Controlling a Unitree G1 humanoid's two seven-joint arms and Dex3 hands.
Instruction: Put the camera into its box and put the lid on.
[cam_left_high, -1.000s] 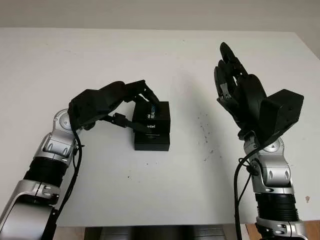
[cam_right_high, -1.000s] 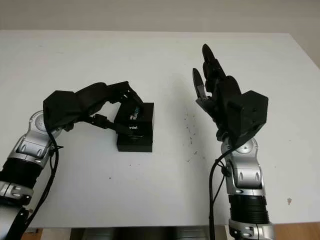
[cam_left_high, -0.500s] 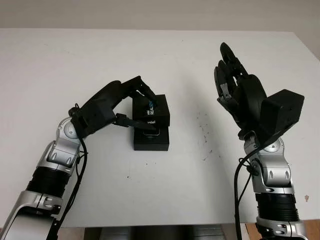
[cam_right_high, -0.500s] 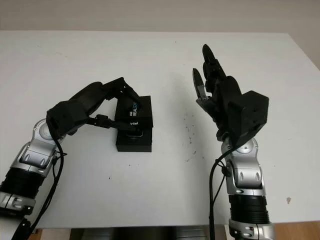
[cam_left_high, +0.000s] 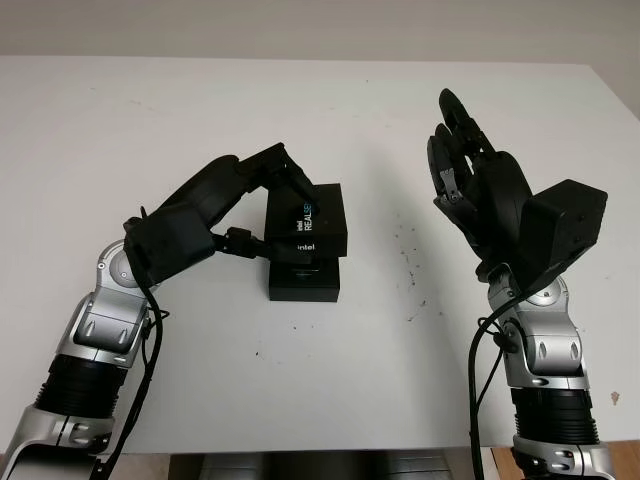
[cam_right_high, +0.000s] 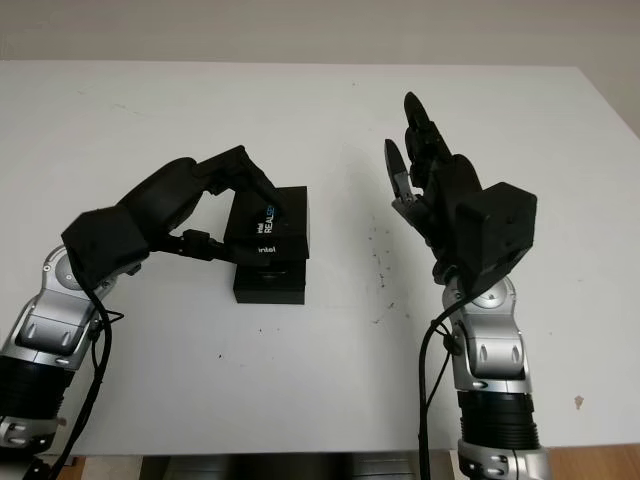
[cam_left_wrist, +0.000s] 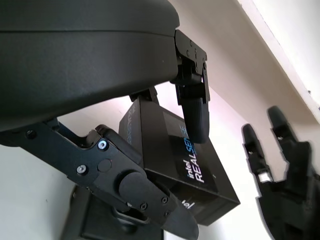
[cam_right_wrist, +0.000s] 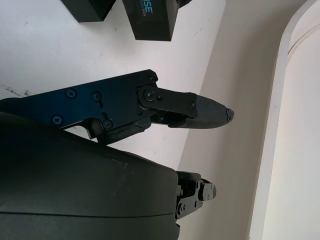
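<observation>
Left eye view: white table (cam_left_high: 330, 390) spans the frame. Right hand (cam_left_high: 470, 180) raised at 3 o'clock of centre, holding nothing, open, well apart from the box. Left hand (cam_left_high: 245, 200) at 9 o'clock of centre, fingers (cam_left_wrist: 192, 107) clamped on the black lid (cam_left_high: 312, 222), printed "intel REALSENSE". Lid held tilted, above and overlapping the far edge of the black box (cam_left_high: 305, 280), which sits on the table near centre. Cannot tell the box's contents.
</observation>
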